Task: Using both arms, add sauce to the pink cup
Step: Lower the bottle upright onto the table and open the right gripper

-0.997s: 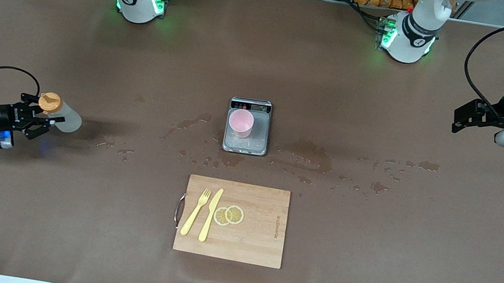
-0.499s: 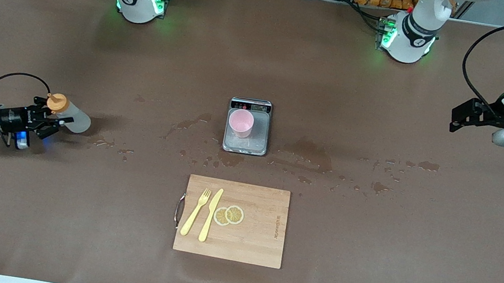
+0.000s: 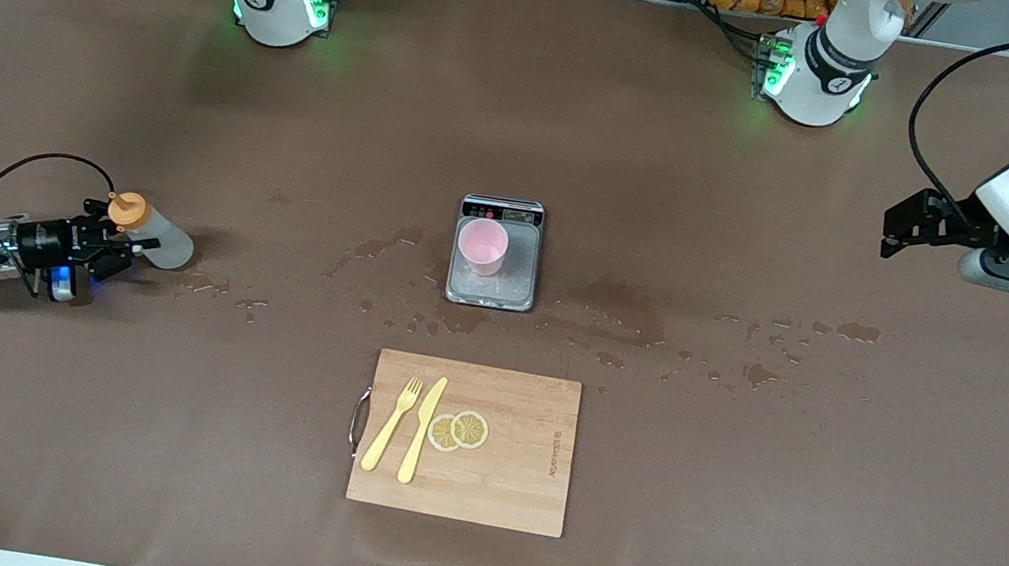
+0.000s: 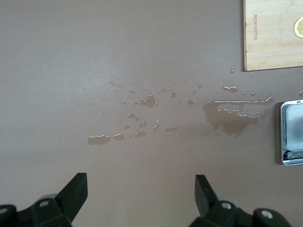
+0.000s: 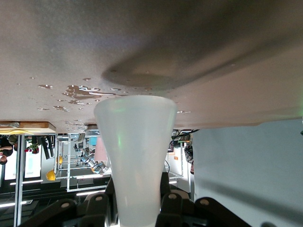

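Observation:
The sauce bottle (image 3: pixel 157 242), whitish with an orange cap (image 3: pixel 128 210), is held in my right gripper (image 3: pixel 108 247), which is shut on it near the cap end. The bottle points toward the table's middle, low over the table at the right arm's end. In the right wrist view the bottle (image 5: pixel 135 156) fills the space between the fingers. The pink cup (image 3: pixel 481 245) stands on the grey scale (image 3: pixel 503 295) at mid table. My left gripper (image 3: pixel 906 225) is open and empty, high over the left arm's end; in its wrist view (image 4: pixel 140 189) only wet table shows between the fingers.
A wooden cutting board (image 3: pixel 516 467) with a yellow fork (image 3: pixel 392 424), a knife (image 3: pixel 422 429) and lemon slices (image 3: pixel 458 430) lies nearer the camera than the scale. Water puddles (image 3: pixel 612 305) spread around the scale and toward the left arm's end.
My right gripper has carried the bottle a little toward the table's middle and lower. My left gripper has shifted slightly toward the middle and toward the bases.

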{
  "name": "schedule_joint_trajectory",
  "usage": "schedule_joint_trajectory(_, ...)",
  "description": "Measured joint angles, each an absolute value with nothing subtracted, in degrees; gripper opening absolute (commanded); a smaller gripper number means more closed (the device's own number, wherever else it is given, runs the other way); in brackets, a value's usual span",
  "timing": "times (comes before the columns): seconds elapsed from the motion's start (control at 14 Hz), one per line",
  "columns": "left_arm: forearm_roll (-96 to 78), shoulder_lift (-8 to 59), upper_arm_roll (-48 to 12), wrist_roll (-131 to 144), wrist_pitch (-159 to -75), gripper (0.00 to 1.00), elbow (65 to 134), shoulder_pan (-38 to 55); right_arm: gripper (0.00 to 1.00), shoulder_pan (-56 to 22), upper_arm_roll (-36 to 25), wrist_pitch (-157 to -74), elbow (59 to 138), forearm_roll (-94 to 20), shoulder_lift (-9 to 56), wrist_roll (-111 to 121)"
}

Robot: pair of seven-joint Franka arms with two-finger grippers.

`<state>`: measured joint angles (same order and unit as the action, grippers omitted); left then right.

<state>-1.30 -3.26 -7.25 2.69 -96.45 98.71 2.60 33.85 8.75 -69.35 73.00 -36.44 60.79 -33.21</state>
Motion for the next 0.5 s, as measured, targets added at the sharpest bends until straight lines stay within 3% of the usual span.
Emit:
schedule_joint_trajectory(0.28,-1.3,-3.27,-7.23,2.9,-96.26,1.0,98.71,2.31,0.92,33.85,8.83,-69.43,72.97,-36.46,60.79,-33.21)
schedule_joint_trajectory(0.5,-1.3,-3.48,-7.24,2.9,-96.24,1.0,98.67,2.3,0.99,33.85,8.84,-69.45,72.95,-36.39,60.79,-33.21)
